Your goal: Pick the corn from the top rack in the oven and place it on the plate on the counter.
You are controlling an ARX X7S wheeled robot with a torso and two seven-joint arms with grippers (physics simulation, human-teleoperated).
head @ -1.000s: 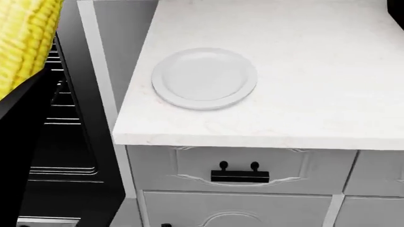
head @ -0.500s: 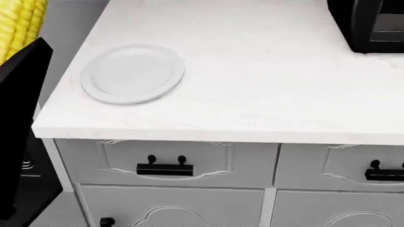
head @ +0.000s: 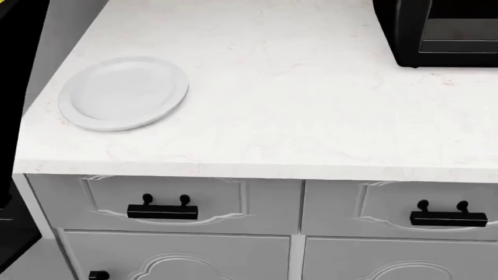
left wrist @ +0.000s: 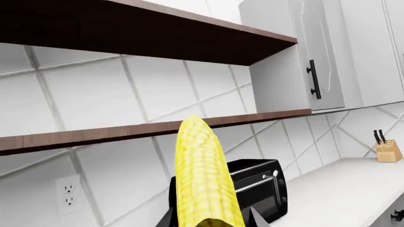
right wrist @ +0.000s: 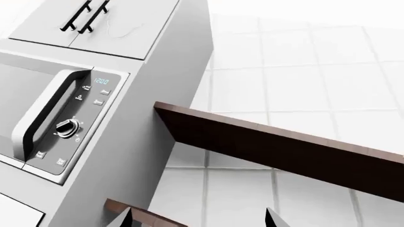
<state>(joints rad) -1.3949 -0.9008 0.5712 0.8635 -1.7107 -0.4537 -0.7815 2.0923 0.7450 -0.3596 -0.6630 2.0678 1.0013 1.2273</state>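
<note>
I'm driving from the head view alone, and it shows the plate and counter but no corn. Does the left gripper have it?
Observer: Yes. The left wrist view shows the corn gripped at its base by the left gripper, with its tapered end pointing away from the camera.
Operator: And the other arm?
Observer: The right gripper is open with nothing between its fingertips. It faces wall tiles and a brown shelf.
Operator: Anything else beyond my frame?
Observer: A knife block stands on the counter near the wall.
</note>
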